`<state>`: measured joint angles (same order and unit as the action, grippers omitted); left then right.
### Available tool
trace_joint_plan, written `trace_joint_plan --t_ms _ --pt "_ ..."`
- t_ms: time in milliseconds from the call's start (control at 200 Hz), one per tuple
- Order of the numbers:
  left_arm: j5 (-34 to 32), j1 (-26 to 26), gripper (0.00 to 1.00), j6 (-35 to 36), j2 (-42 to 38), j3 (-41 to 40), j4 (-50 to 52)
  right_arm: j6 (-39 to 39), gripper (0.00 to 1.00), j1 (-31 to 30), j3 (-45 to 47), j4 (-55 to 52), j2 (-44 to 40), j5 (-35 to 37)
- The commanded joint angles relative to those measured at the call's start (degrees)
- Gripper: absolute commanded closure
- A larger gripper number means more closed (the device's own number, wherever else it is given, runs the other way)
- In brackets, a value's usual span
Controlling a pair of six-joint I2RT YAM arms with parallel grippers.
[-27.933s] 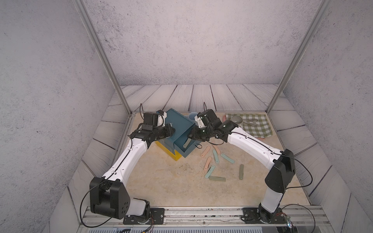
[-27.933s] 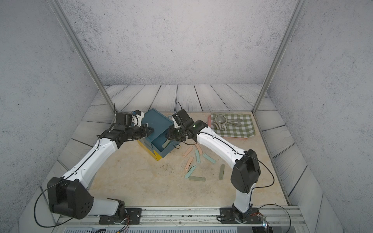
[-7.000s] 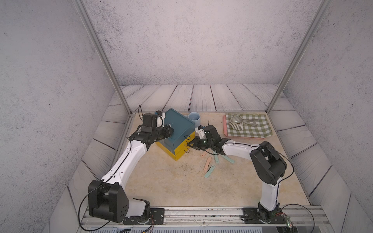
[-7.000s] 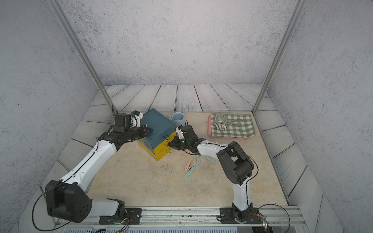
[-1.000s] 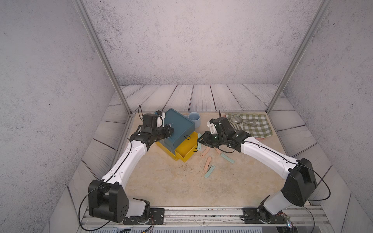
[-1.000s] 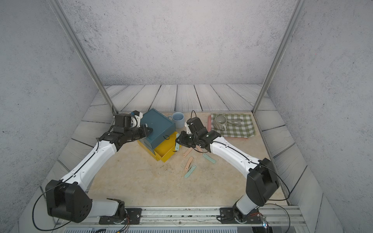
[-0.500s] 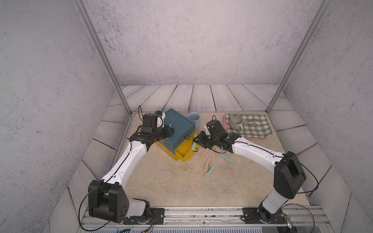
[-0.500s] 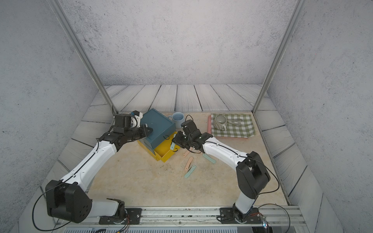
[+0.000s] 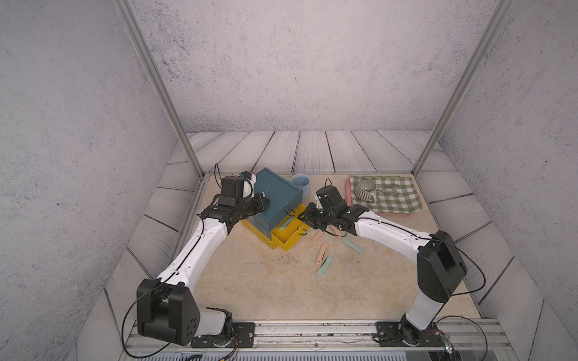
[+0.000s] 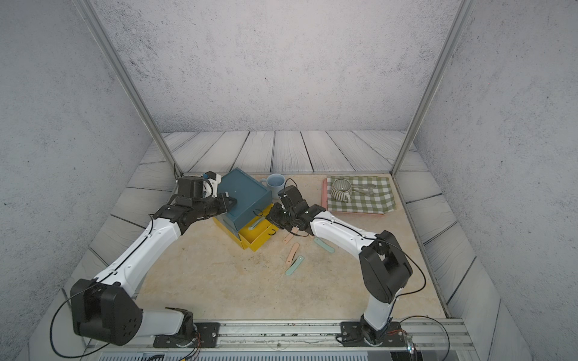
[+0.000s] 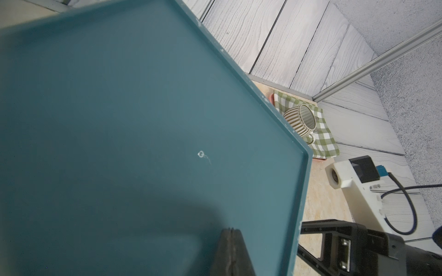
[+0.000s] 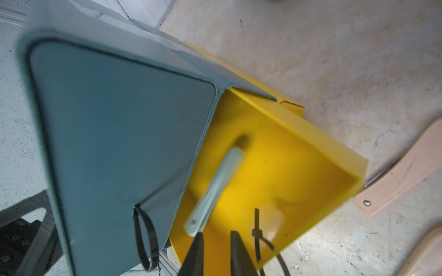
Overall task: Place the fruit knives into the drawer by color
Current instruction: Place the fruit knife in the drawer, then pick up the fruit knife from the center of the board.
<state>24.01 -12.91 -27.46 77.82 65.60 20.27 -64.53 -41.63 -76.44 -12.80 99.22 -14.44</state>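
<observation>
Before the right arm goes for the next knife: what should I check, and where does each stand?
1. Yellow drawer pulled open: ok.
2. Mint knife inside that drawer: ok, though blurred, with its end close to one fingertip.
3. Right gripper jaws apart, nothing between them: ok.
4. Left gripper shut, pressing down on the chest top: ok.
5. Loose mint knife lying flat on the table, no arm over it: ok.
6. Count of pink knives on the table: cannot tell, the right arm covers some.
</observation>
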Motion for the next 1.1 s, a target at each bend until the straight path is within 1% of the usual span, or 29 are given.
trace_joint_plan --t_ms 0,190,255,335,445,605,676,751,831,901,956,1031,1096 --pt "-1.1 0.2 1.00 -0.3 1.8 -2.6 7.5 -0.2 0.83 -0.3 -1.6 -0.2 0.5 0.6" --pt "-1.3 0.2 1.00 -0.2 1.5 -2.7 7.6 -0.2 0.83 -0.3 -1.9 0.0 1.1 0.3" --pt "-1.3 0.2 1.00 -0.2 1.5 -2.6 7.6 0.8 0.83 -0.4 -1.9 -0.5 0.6 0.6" --pt "-1.2 0.2 1.00 -0.2 1.7 -2.7 7.6 3.1 0.80 -0.4 -2.0 -1.1 -1.0 1.0" --pt "-1.2 0.3 1.00 -0.2 2.0 -2.6 7.4 9.8 0.75 -0.3 -3.2 -5.4 -3.4 1.2" --pt "-1.5 0.3 1.00 -0.1 1.4 -2.6 8.0 22.4 0.67 0.4 -6.8 -21.1 -7.1 6.4" --pt "-1.7 0.2 1.00 0.0 1.1 -2.5 8.2 26.5 0.64 2.8 -5.7 -25.6 -8.9 6.7" --pt "-1.9 0.3 1.00 0.2 0.8 -2.4 8.4 30.3 0.61 6.6 -1.5 -28.0 -11.4 6.4" --pt "-2.0 0.2 1.00 0.2 0.7 -2.4 8.6 35.4 0.58 10.1 2.3 -31.6 -12.9 9.9" --pt "-2.1 0.2 1.00 0.2 0.8 -2.4 8.5 39.4 0.57 12.3 4.0 -35.3 -11.9 11.8" --pt "-2.1 0.3 1.00 0.2 1.1 -2.2 8.5 42.0 0.55 13.7 4.6 -37.6 -10.1 12.0" --pt "-2.0 0.2 1.00 0.3 1.2 -2.1 8.6 45.1 0.51 14.5 5.4 -38.4 -7.8 12.5" --pt "-2.2 0.3 1.00 0.2 1.2 -2.0 8.8 46.5 0.49 15.1 5.2 -38.9 -5.5 14.3"
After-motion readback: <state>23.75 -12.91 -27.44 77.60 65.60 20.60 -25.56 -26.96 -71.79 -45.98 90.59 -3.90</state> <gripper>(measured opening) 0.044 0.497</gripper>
